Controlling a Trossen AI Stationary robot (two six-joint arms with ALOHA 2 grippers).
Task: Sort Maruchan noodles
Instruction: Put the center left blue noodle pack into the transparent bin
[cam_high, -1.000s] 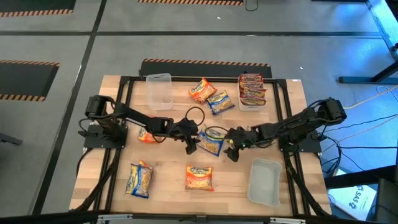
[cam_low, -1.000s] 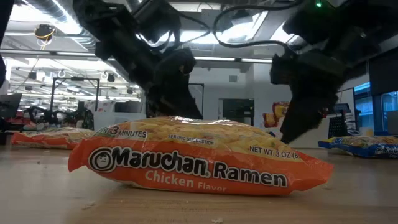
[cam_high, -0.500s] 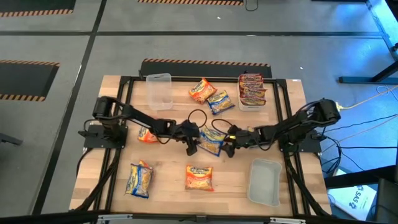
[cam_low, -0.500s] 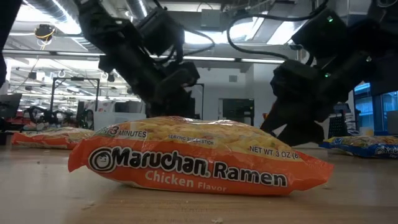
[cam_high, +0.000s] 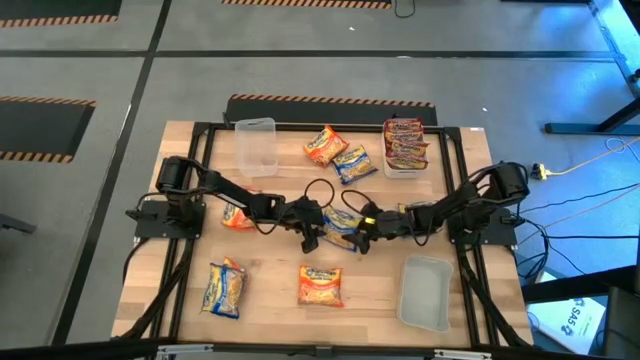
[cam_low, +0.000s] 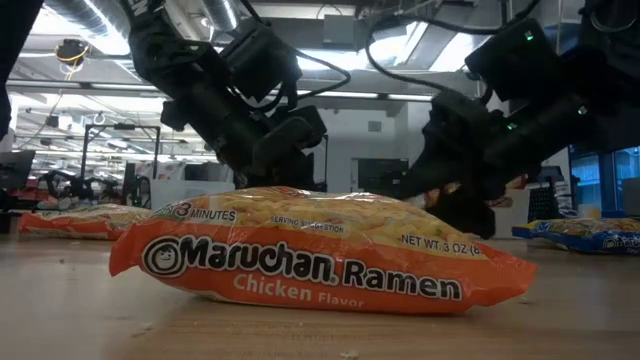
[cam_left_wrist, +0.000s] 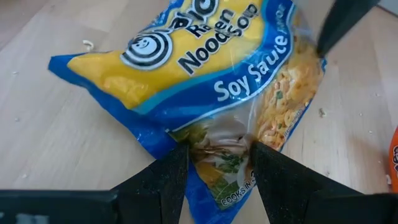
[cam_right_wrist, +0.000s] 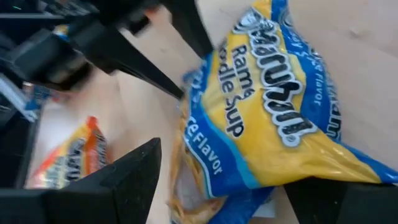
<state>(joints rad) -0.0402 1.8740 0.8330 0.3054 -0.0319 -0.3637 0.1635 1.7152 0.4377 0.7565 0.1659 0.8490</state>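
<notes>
Bench (cam_high: 270, 290): one wooden top inside a black frame, seen from above; both arms reach in to its middle.
Left arm: one, mounted at the left edge, stretched toward the centre.
Orange packets: three counted. One lies beside the left arm's forearm (cam_high: 236, 216); one at the front centre (cam_high: 320, 285), the same one that fills the low view, reading "Maruchan Ramen Chicken Flavor" (cam_low: 320, 265); one at the back centre (cam_high: 324, 145).
Blue-and-yellow packets: four counted. One at the front left (cam_high: 224, 288); one at the centre, between the two pincers (cam_high: 340, 226); one at the back centre, touching the orange one (cam_high: 354, 163); one under the right arm.
Clear tubs: three counted. One at the back left, holding nothing visible (cam_high: 256, 147); one at the back right (cam_high: 404, 168); one at the front right, holding nothing visible (cam_high: 425, 292).
Red packets: a stack in the back-right tub (cam_high: 404, 140); count cannot be told.
Left pincer (cam_left_wrist: 216, 163): part open, its two fingers either side of the clear end of the centre blue-and-yellow packet, labelled "Soy Sauce".
Right pincer (cam_high: 364, 228): spread wide, fingers either side of the same packet's opposite end, not closed on it.
Right arm: one, mounted at the right edge, stretched toward the centre.
</notes>
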